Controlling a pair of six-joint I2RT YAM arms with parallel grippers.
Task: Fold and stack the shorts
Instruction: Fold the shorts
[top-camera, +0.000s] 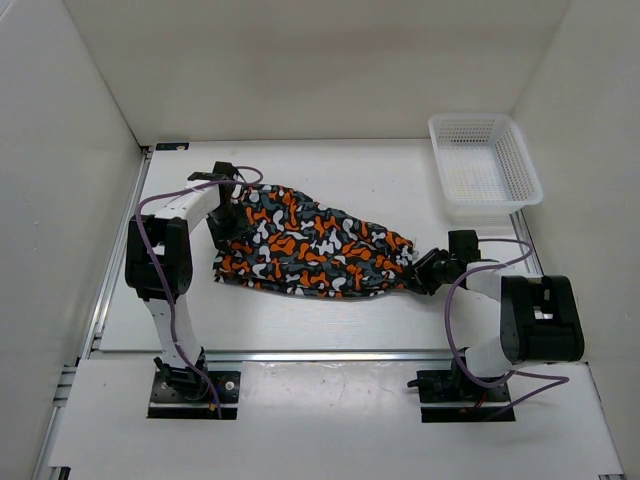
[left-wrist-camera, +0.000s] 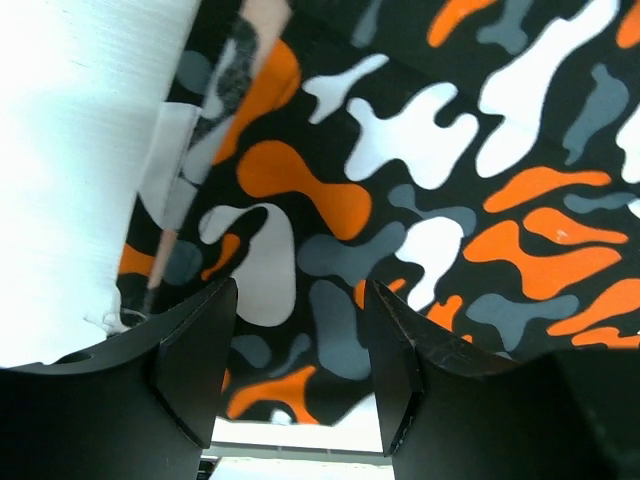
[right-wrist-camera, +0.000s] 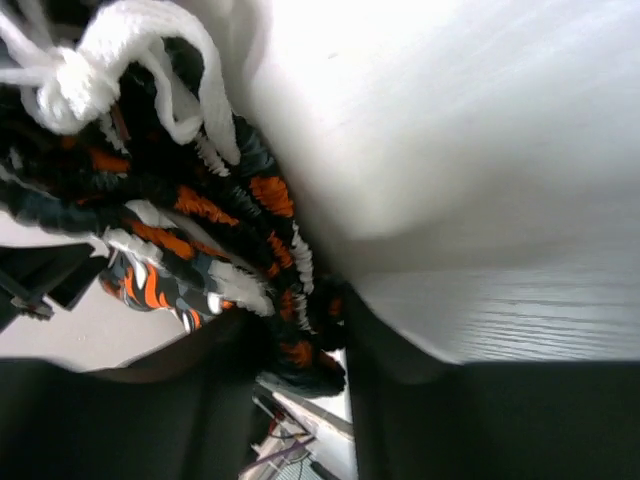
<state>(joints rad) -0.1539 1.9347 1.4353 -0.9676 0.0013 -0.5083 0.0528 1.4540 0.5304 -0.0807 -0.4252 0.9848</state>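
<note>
We see the shorts (top-camera: 310, 245) lying on the table (top-camera: 390, 185). Our right gripper (top-camera: 414, 272) clenches their bunched right end. Our left gripper (top-camera: 227, 214) stands released at their left edge.

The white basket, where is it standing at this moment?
In the top external view, the white basket stands at the far right of the table, beyond the right gripper and apart from the shorts.

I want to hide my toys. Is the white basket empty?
Empty. Inside the basket only its mesh bottom shows; the shorts are outside it.
</note>
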